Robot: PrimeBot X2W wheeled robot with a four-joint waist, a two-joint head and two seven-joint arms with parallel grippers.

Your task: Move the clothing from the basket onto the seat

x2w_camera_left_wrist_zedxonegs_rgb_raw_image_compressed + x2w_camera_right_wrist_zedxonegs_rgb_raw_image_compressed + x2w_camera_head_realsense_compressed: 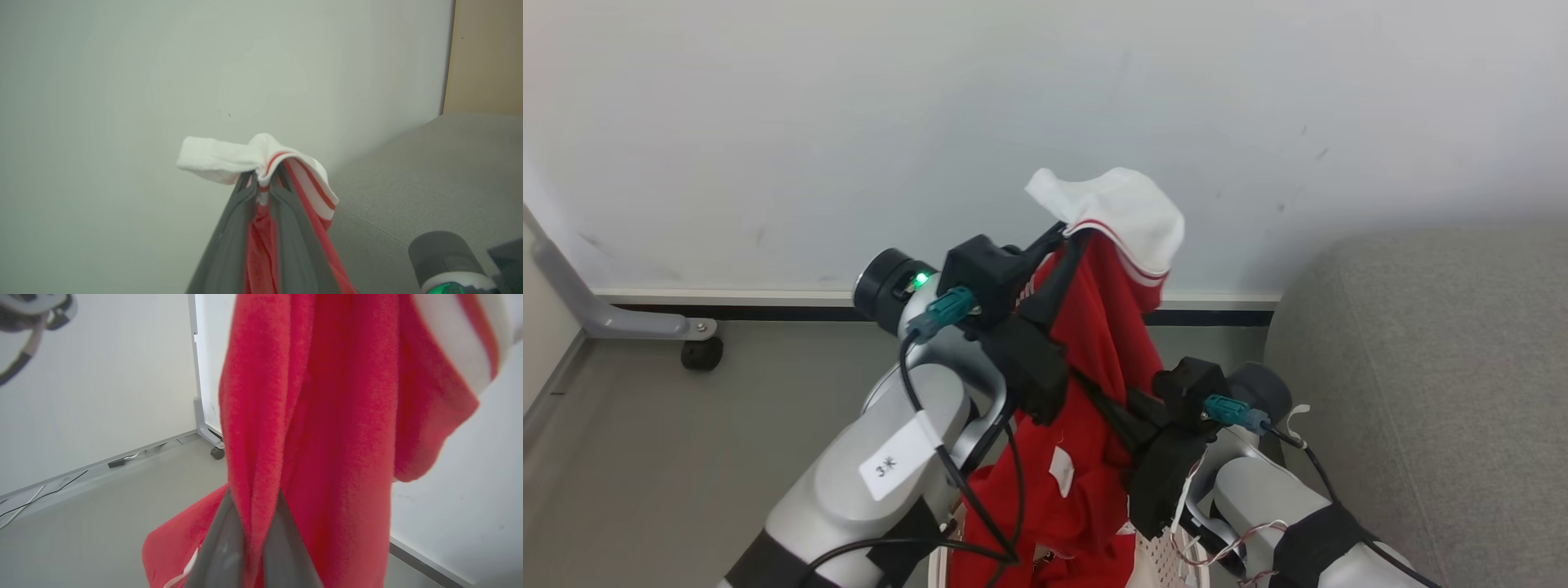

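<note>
Bare pale wall (849, 122) above a grey floor (645, 457).
We see a white skirting board (727, 296) with a dark strip beneath, a grey stand's caster (701, 353) (black wheel) at left, and the light grey seat (1437, 367) by the wall at right.

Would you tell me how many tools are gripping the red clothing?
2: the left tool pinches the clothing at its white-trimmed top edge; the right tool clamps it lower down.

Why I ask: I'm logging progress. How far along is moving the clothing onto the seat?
Done: the red garment is lifted, its lower end hanging at the basket. In hand: the left hand pinches its white trim, and the right hand grips red cloth lower down. Left: it hangs beside the grey seat, not yet on it. The basket's inside is hidden.
</note>
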